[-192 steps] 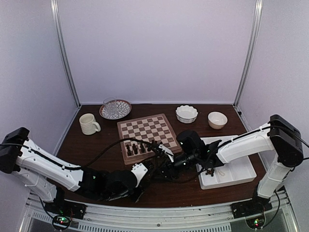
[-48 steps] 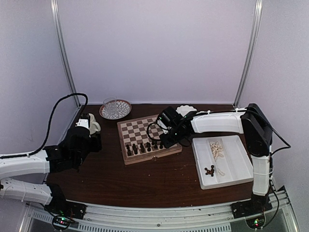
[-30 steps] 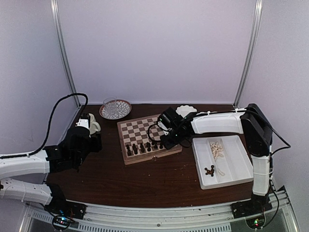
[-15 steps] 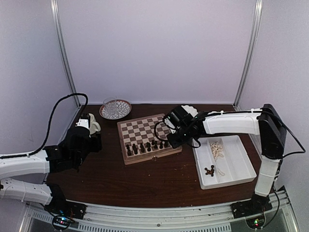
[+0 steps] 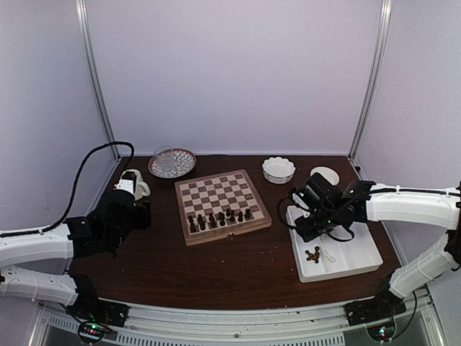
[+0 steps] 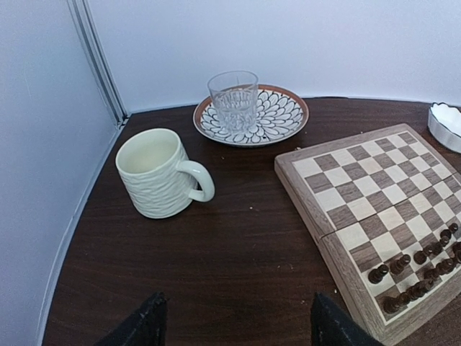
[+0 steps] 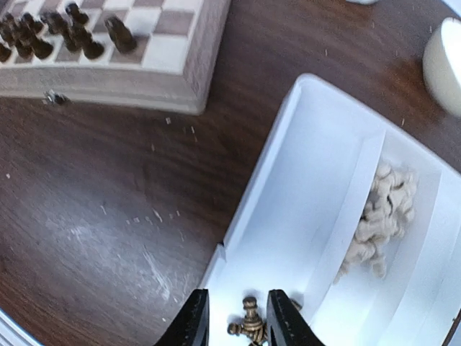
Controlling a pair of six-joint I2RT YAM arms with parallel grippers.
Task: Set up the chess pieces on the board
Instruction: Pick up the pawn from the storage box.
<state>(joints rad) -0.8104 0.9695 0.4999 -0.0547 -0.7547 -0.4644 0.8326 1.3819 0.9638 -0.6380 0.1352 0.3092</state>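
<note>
The board (image 5: 216,191) lies mid-table, with dark chess pieces (image 5: 216,218) lined along its near rows. My right gripper (image 5: 306,232) hangs open over the white tray (image 5: 356,249), and its fingers straddle, from above, a small heap of dark pieces (image 7: 249,326) lying in the tray's near compartment (image 7: 317,166). Nothing is held. Cream pieces (image 7: 382,216) are piled in the neighbouring compartment. My left gripper (image 6: 238,331) stands open over bare table left of the board (image 6: 367,194), empty. The board's dark pieces (image 6: 418,263) show at the lower right of the left wrist view.
A cream mug (image 6: 160,173) stands left of the board. Behind it a patterned plate (image 6: 277,119) carries a glass (image 6: 234,101). A scalloped white bowl (image 5: 278,169) and a small bowl (image 5: 325,173) sit at the back right.
My right gripper has left the board's near right corner and swung right to hang over the tray. The left arm has pulled back from the board to the left side, rising and opening its gripper.
</note>
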